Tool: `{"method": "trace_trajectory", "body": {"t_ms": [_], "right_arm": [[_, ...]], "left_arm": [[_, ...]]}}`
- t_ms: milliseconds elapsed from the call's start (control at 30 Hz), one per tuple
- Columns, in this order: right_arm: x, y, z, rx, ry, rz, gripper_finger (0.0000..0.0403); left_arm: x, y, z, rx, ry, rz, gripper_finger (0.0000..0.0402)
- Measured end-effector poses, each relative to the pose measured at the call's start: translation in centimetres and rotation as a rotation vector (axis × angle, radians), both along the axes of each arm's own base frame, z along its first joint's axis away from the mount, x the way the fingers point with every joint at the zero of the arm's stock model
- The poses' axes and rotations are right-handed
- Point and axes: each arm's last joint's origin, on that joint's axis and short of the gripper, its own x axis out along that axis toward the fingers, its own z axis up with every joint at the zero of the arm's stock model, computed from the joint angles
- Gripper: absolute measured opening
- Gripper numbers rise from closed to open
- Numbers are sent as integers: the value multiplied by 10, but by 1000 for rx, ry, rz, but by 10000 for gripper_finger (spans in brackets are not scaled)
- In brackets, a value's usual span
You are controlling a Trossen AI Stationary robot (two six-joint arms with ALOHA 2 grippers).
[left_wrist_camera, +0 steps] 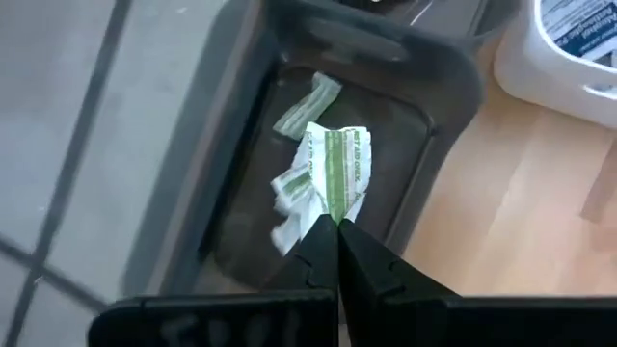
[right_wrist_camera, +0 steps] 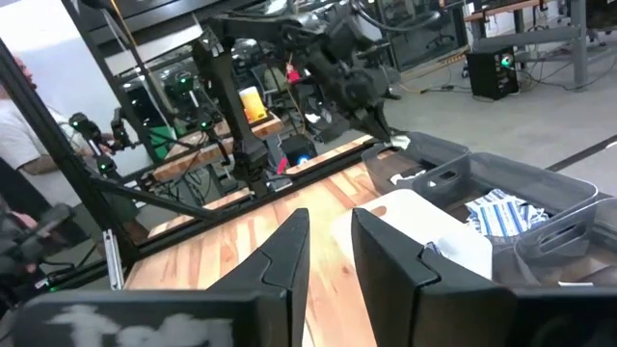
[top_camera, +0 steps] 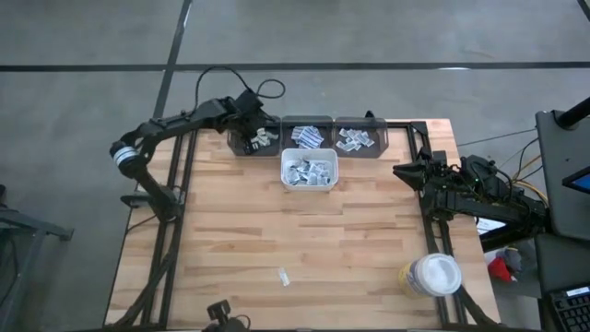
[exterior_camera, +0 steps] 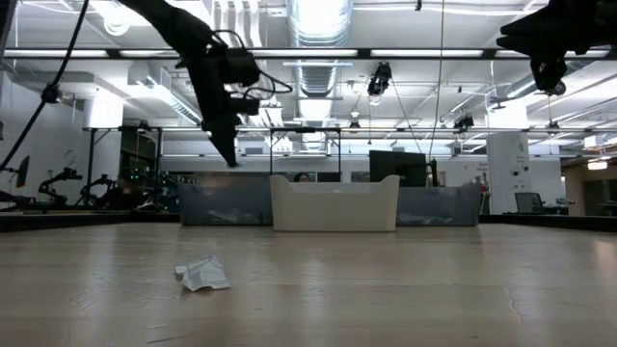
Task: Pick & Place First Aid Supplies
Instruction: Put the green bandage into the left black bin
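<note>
Holding one greenish sachet [left_wrist_camera: 335, 173] over the leftmost of three grey bins [top_camera: 241, 143].

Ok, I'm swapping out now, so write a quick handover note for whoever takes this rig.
Left claw: shut on a green-striped sachet, held above the leftmost dark bin.
Right claw: open, empty, waiting at the table's right edge.
Supplies: more sachets in the white bin; some in all three dark bins; one stray sachet on the near tabletop.
Done: some sorted.
Left: release this one, clear the white bin, collect the stray.
</note>
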Motion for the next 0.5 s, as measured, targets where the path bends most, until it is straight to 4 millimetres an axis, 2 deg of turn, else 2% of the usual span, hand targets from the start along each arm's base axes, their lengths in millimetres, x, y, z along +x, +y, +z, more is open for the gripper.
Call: {"method": "trace_trajectory", "body": {"t_ms": [267, 500], "right_arm": [[0, 0, 0, 0, 0, 0, 89], [0, 0, 0, 0, 0, 0, 88]], "left_arm": [[2, 16, -41, -63, 15, -18, 0], [9, 25, -66, -112, 61, -12, 7]]}}
